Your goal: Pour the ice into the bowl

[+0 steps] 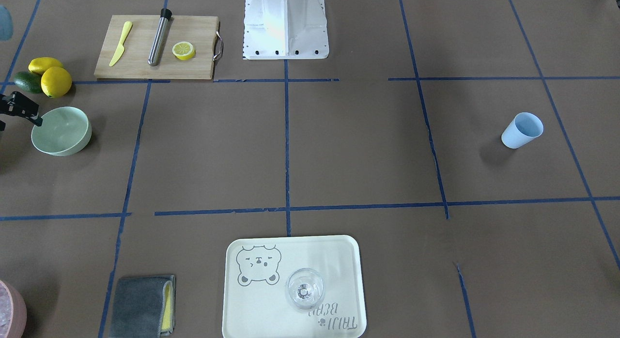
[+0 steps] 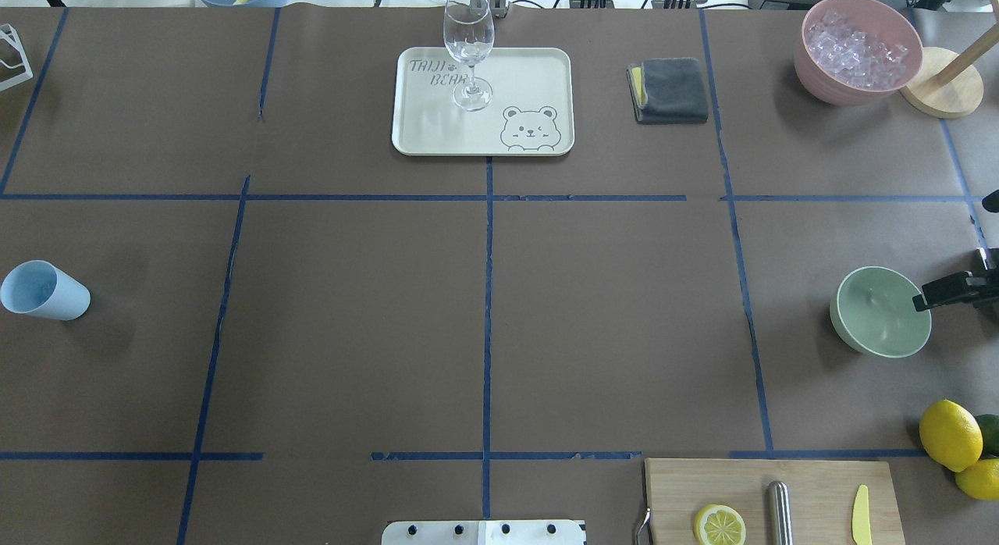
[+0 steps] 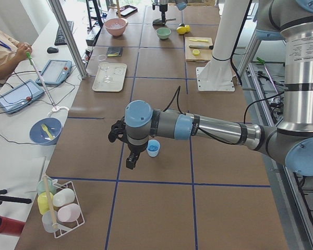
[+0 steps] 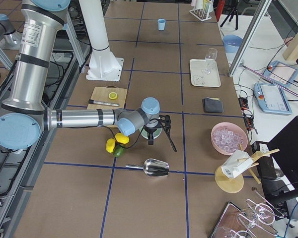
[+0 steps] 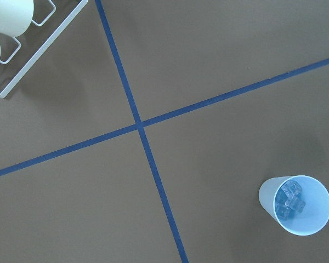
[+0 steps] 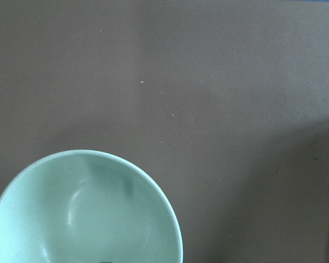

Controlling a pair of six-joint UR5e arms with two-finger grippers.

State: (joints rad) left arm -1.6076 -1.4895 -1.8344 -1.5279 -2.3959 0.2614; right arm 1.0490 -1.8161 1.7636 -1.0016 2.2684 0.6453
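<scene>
The pale mint-green bowl (image 2: 882, 311) stands empty at the table's right side; it also shows in the front view (image 1: 61, 130) and the right wrist view (image 6: 85, 211). My right gripper (image 4: 163, 147) hovers at the bowl's outer side, open and empty, with one black finger (image 2: 948, 291) over the rim. A few clear ice cubes (image 5: 290, 204) lie in the light blue cup (image 2: 43, 291) at the far left. My left gripper (image 3: 129, 156) hangs beside that cup (image 3: 153, 148); it is open.
A pink container (image 2: 857, 49) heaped with ice stands at the far right corner, with a metal scoop (image 4: 151, 168) nearby. There are also a tray (image 2: 437, 131) with a clear glass (image 2: 469, 53), a grey cloth (image 2: 670, 90), lemons (image 2: 951, 434) and a cutting board (image 2: 812, 482).
</scene>
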